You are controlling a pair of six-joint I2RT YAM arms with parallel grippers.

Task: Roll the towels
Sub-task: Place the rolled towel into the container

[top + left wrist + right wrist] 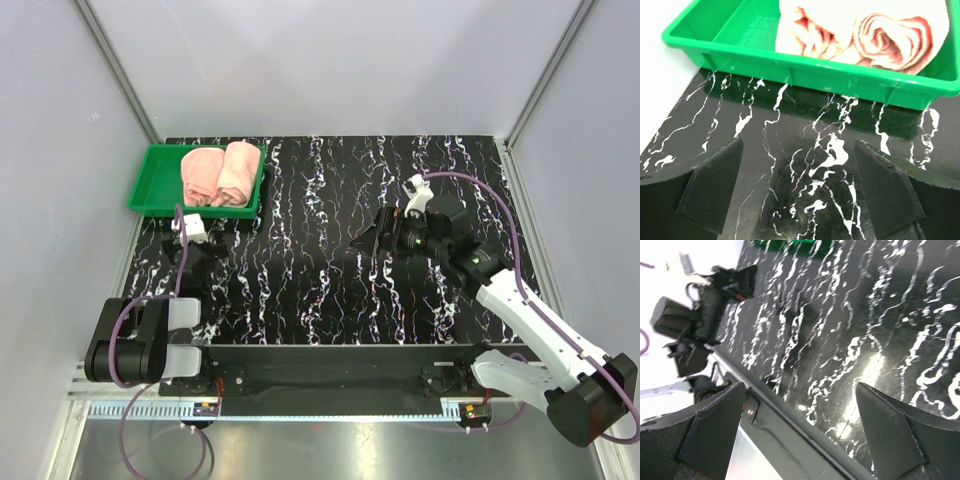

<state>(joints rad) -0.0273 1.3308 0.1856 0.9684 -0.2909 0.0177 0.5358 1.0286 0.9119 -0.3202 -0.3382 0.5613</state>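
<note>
Two salmon-pink towels lie rolled side by side in a green tray (147, 190) at the table's back left, one towel (203, 174) on the left and the other towel (239, 172) on the right. In the left wrist view their spiral ends, left (810, 31) and right (896, 41), show over the tray wall (805, 71). My left gripper (185, 238) (799, 150) is open and empty just in front of the tray. My right gripper (373, 240) (800, 387) is open and empty over the middle of the table, pointing left.
The black marbled tabletop (300, 260) runs between grey side walls. A metal rail (320, 400) runs along the near edge. The right wrist view takes in the left arm (705, 305) and the table's near edge (790, 420).
</note>
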